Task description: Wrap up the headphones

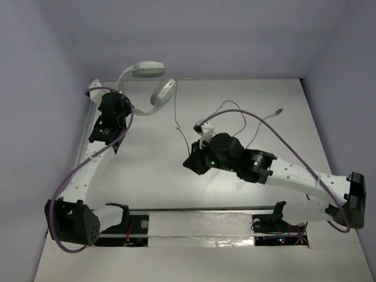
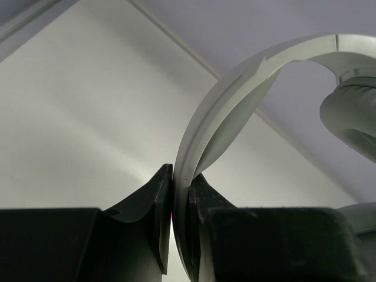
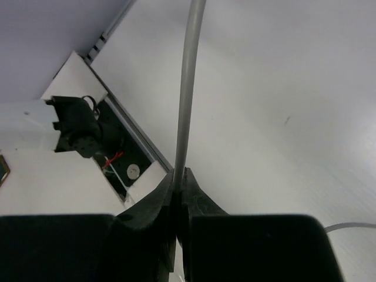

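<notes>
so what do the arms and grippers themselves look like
The left arm and right arm have white links dotted with small holes between bulky black joint housings. A thick purple cable loops along each. The right arm's wrist shows small green lights. The left gripper and right gripper are black wedges tapering to narrow tips.

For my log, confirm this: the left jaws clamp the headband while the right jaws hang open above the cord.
Not quite: the right jaws are shut on the cord, as the right wrist view shows. The left jaws do clamp the headband.
</notes>
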You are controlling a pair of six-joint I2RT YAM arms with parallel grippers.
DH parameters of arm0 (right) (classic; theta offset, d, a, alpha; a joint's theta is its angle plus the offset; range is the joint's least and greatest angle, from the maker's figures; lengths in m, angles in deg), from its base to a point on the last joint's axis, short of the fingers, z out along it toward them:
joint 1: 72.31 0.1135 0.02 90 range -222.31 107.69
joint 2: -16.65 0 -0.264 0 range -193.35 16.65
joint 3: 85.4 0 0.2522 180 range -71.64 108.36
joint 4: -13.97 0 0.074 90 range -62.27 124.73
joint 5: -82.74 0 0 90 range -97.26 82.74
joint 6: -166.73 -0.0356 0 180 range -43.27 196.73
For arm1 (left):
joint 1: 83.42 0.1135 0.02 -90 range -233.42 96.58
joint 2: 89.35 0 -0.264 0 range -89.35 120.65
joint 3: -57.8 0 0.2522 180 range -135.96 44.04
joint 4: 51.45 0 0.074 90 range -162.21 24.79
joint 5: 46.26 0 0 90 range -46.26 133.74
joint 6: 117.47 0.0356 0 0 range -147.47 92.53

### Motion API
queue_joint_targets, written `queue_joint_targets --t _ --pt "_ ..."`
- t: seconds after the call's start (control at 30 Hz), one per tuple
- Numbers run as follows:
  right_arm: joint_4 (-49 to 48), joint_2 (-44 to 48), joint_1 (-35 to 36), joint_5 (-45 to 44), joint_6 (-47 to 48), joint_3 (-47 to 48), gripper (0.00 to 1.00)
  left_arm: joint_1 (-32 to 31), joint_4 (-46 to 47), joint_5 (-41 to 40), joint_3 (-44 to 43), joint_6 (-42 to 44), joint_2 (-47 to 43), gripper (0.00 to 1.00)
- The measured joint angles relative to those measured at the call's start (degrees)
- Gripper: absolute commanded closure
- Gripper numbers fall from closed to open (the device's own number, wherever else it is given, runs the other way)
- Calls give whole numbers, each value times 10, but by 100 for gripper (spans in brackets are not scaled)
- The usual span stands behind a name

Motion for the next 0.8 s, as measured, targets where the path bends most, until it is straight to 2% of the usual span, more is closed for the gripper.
queue_joint_targets --t 0.2,0.37,0.57,0.8 --pt "153 -59 8 -48 85 203 100 -127 -5 -69 9 32 17 100" --pt "245 -127 11 -93 155 325 100 -187 34 -51 19 63 62 100" --pt "297 -146 11 -170 215 381 100 -194 76 9 52 117 76 100" --pt "288 -147 -24 -265 264 381 100 -208 113 75 93 153 70 100"
